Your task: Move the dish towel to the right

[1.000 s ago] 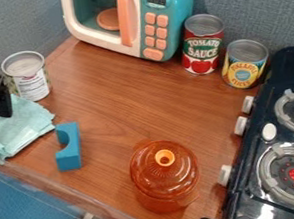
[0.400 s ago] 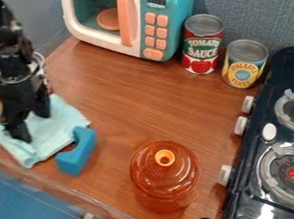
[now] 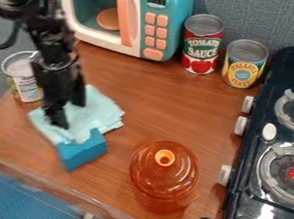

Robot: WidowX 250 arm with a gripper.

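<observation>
My gripper (image 3: 71, 115) hangs down over the left part of the counter, its two fingers apart and their tips at the towel's surface. The light teal dish towel (image 3: 103, 113) lies spread and wrinkled beneath and around the fingertips. Against the towel's front edge sits a blue arch-shaped block (image 3: 83, 151), turned at an angle.
Behind the gripper to the left stands a can (image 3: 26, 86). The toy microwave (image 3: 158, 9) is at the back, with a tomato sauce can (image 3: 202, 44) and pineapple can (image 3: 244, 64) beside it. An orange lidded jar (image 3: 163, 172) stands front centre; a stove (image 3: 276, 156) is right.
The gripper has moved right from the left edge, and the towel has slid right with it. The blue block has shifted right and turned. The can at the left has come partly back into sight.
</observation>
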